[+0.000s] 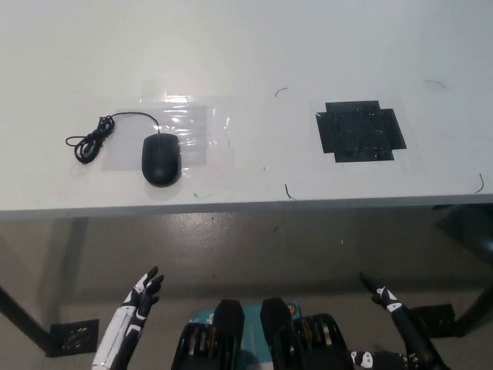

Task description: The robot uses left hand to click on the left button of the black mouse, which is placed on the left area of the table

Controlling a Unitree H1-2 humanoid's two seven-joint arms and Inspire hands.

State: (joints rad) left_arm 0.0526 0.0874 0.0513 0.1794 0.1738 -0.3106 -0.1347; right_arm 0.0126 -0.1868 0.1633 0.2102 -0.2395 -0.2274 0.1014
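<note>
A black mouse (161, 158) lies flat on the white table (254, 46), on its left part and close to the front edge. The mouse sits partly on a shiny clear sheet (181, 127) that is stuck down on the table top. Its thin black cord (96, 137) runs from the back of the mouse toward the left edge and ends in a small loose bundle, just beside the mouse.

On the right part of the table, well apart from the mouse, there is a black patch of tape (360, 131) with jagged sides, lying flat under another clear sheet.

The white left hand (143, 291) is low down, below the front edge of the table and over the gray floor (254, 247). It holds nothing, and its fingers are spread apart and point up toward the table. It is well apart from the mouse and does not touch it.

The black right hand (379, 294) is low down on the other side, also below the front edge. It holds nothing and its fingers are stretched out. It touches nothing on the table.

A dark table leg (19, 316) slants across the floor at the lower left.
</note>
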